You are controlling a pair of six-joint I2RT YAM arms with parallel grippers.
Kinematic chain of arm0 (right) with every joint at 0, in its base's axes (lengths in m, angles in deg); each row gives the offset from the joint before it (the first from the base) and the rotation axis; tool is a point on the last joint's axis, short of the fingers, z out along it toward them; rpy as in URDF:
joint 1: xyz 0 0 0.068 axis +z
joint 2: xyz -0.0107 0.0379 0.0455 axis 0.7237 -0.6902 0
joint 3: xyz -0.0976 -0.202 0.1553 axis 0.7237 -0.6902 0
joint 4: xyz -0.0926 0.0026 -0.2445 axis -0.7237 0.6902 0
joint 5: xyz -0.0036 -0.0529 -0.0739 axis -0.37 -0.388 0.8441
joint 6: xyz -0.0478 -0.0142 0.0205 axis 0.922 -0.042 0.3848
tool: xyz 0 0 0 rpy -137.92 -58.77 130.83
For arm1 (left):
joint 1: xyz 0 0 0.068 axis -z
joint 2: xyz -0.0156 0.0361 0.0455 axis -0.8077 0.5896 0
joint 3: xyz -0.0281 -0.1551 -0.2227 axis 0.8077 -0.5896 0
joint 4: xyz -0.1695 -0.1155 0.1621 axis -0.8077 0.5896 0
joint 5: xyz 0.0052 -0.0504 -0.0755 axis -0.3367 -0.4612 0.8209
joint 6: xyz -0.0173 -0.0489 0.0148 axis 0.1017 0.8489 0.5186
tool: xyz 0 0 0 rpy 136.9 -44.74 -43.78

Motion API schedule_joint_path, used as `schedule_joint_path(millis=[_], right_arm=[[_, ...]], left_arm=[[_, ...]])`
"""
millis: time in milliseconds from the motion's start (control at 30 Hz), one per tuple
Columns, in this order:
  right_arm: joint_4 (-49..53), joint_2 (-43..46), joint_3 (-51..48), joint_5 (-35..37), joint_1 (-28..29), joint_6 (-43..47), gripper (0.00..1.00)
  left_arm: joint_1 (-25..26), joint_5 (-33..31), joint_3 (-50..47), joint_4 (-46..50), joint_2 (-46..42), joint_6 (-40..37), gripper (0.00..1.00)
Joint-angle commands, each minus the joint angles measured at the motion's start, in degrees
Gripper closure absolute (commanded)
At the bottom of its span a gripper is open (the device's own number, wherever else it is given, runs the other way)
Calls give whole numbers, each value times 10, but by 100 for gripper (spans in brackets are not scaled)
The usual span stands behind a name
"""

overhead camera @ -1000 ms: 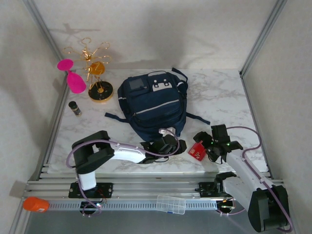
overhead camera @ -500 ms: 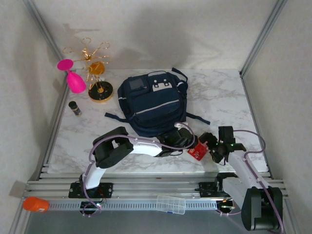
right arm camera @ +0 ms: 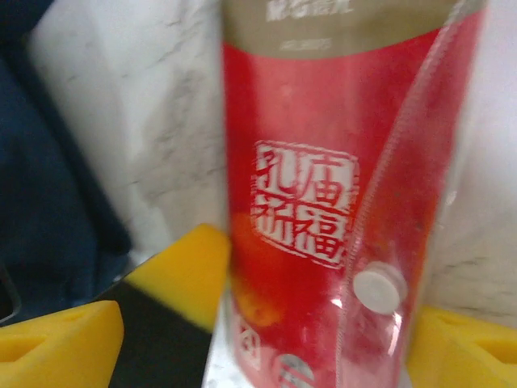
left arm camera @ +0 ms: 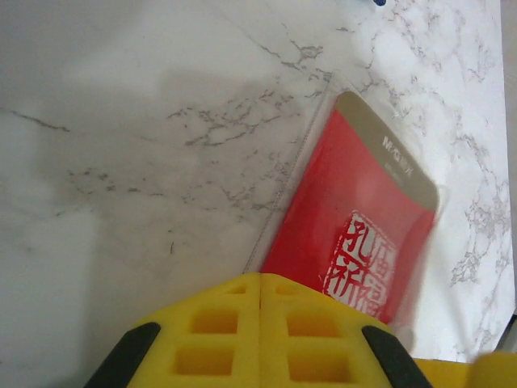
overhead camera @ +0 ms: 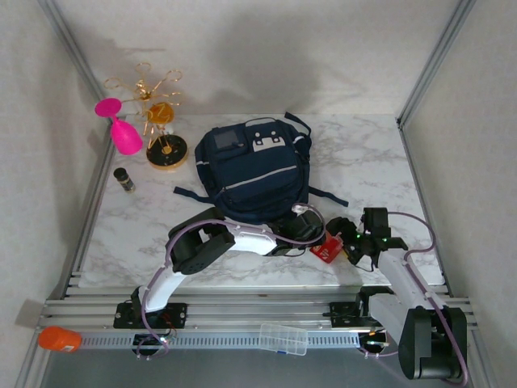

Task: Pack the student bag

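The student bag [overhead camera: 250, 174] lies flat in the middle of the marble desk [overhead camera: 371, 158], front pocket up, top toward the back wall, with its straps spread out on either side. Just off its near right corner you have a red packet [overhead camera: 325, 249] in a clear snap pouch, flat on the desk. Your left tool [overhead camera: 311, 240] reaches across to the packet's left side. In its wrist view the yellow pads [left arm camera: 210, 331] are pressed together with no gap. The packet's near corner runs out of sight under them, so you cannot tell whether the pouch edge is pinched. Your right tool [overhead camera: 339, 238] sits at the packet's right with its jaws spread wide. It has a yellow pad [right arm camera: 56, 339] on each side of the packet, and neither is clearly touching it. At the back left stand a gold hook stand [overhead camera: 161, 121], a pink goblet [overhead camera: 121, 133] and a small dark bottle [overhead camera: 123, 179]. A clear plastic box [overhead camera: 283, 338] rests on the near rail.
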Motion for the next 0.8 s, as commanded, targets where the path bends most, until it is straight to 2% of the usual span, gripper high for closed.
schedule_joint_path(millis=[0,167,333,600,767], right_arm=[[-45,-8,5,-72,-1,8,15],[-13,4,19,-46,-1,26,21],[15,10,19,-19,-8,38,35],[-7,24,11,-27,-13,39,75],[-24,24,13,-42,-15,50,95]], left_arm=[[-6,-1,1,32,17,11,100],[-9,-7,-23,21,10,27,100],[-10,-7,-26,19,7,28,100],[-13,-18,-26,30,-8,22,100],[-13,-12,-22,24,-26,9,100]])
